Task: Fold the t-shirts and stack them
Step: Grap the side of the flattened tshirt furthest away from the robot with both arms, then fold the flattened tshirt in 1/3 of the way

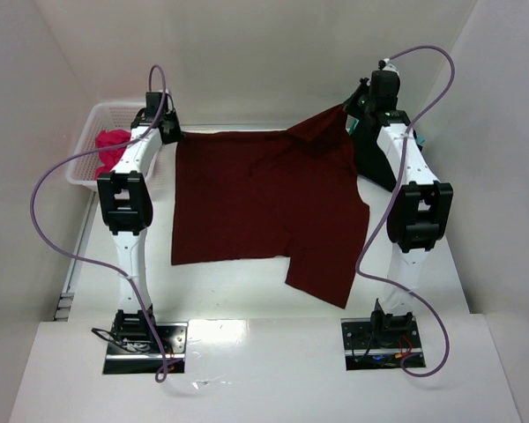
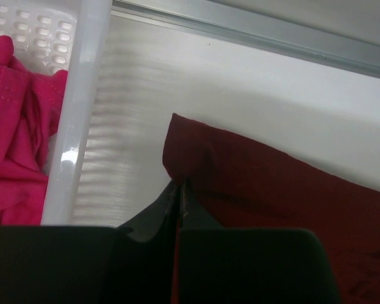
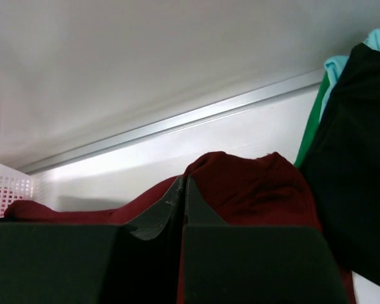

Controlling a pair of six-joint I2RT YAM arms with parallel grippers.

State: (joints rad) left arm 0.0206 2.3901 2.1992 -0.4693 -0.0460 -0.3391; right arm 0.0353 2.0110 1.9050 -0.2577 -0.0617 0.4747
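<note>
No readable text, labels or numbers anywhere.

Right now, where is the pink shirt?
The pink shirt lies bunched inside the white basket, far left in the overhead view, just left of the left hand, which pinches the maroon shirt.

- A lab test booth: plain white walls (image 1: 273, 53) close in a white table (image 1: 247, 295).
- Two robot arms (image 1: 126, 198) stand bolted to metal plates (image 1: 172, 339), with purple cables (image 1: 33, 207) looping loose.
</note>
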